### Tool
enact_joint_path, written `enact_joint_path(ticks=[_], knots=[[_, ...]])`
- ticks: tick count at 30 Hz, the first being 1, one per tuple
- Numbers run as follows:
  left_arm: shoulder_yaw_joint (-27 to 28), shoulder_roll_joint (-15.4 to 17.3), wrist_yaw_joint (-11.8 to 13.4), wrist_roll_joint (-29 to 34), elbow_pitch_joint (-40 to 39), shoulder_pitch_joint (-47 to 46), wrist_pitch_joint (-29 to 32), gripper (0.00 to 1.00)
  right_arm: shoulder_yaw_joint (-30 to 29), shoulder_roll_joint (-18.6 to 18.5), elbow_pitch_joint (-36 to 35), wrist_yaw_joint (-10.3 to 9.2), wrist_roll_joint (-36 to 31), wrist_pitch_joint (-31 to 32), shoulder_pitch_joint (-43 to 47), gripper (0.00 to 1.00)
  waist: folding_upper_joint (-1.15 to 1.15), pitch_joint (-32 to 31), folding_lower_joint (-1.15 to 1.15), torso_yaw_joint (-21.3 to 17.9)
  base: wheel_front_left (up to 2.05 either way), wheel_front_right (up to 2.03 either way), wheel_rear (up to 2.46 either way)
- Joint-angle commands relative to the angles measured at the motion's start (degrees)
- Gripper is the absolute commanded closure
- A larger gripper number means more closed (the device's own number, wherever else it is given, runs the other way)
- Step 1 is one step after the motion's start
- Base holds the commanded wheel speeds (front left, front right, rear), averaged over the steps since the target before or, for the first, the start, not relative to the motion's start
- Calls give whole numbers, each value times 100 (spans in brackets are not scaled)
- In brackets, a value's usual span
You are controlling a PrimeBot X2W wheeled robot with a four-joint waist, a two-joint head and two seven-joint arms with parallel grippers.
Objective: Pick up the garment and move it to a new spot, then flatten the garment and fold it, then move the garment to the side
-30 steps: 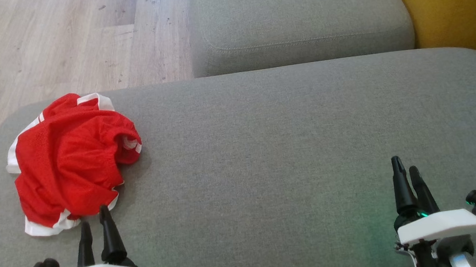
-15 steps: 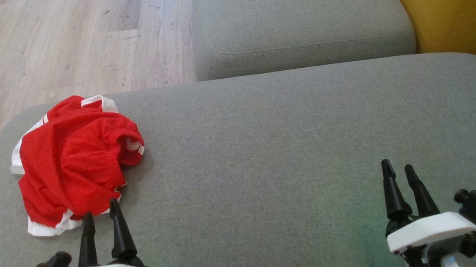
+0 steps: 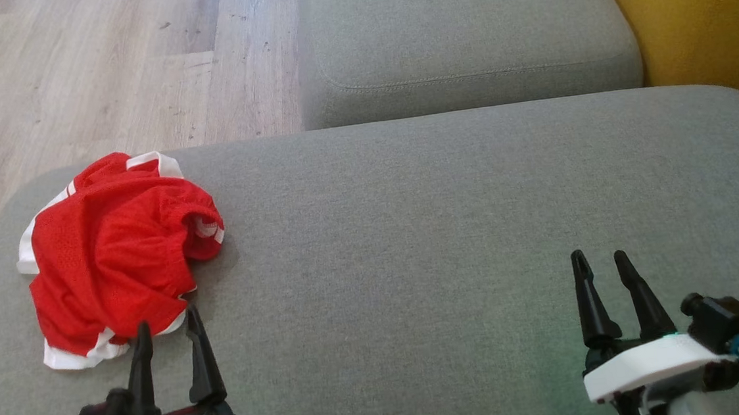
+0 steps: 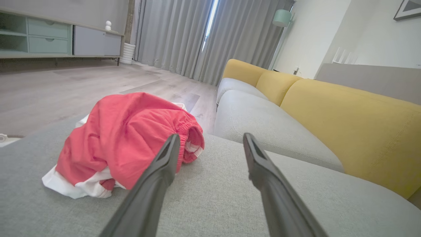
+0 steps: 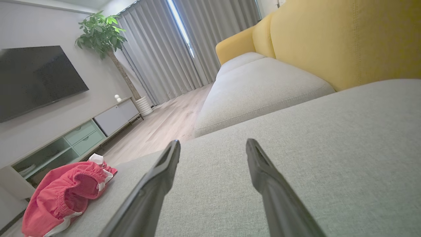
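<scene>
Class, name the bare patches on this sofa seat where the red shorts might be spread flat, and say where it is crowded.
Most room: the bare seat between the shorts and the right hand, up to the far cushion. Also free: right of that hand, toward the yellow backrest. Crowded: the left end, with shorts and left hand.

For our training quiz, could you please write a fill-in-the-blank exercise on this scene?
1. The crumpled mesh garment with white trim is mainly ____.
2. Between the left gripper and right gripper, the garment lies nearer the ____ one.
3. Both grippers stand ____ and hold nothing.
Missing words: red; left; open.
</scene>
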Motion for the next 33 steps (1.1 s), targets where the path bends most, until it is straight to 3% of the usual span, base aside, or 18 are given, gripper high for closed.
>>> enact_joint_path(ticks=[1,27,33], knots=[[74,54,45,227,-265,-145,-100,0,147,-44,-231,24,-215,-118,-133,0,0,-3,0,5,0,0,0],[-131,147,442,2139,-81,5,-542,0,-35,-53,-32,29,-2091,-557,36,0,0,-312,0,70,0,0,0],[-122,162,450,2169,-31,23,-557,0,-63,-53,210,29,-2217,-571,74,0,0,-370,0,82,0,0,0]])
